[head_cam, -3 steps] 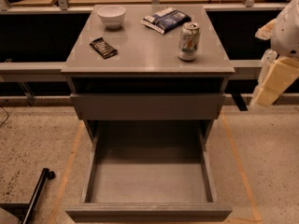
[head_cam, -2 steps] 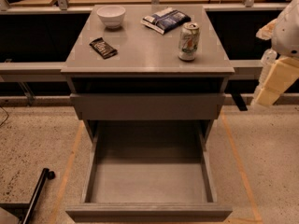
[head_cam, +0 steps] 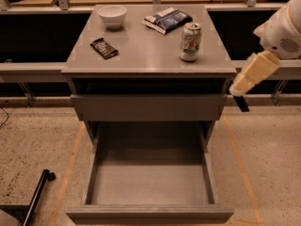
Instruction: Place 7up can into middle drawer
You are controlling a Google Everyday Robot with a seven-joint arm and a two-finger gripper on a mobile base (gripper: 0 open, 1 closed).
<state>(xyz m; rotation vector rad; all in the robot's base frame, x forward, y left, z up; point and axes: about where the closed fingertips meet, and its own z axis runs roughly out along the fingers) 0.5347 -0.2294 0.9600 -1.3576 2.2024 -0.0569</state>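
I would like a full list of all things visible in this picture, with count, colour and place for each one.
7up can: 1, silvery with green, upright on the cabinet top, front right.
bowl: 1, white, cabinet top, back left.
snack bag: 1, blue and white, cabinet top, back middle.
snack bar: 1, dark, cabinet top, front left.
cabinet: 1, grey, centre.
upper drawer front: 1, grey, shut, under the top.
middle drawer: 1, grey, pulled open, nothing inside.
pole: 1, black, floor, lower left.
arm: 1, white, right edge.
gripper: 1, cream, right of the cabinet, apart from the can.
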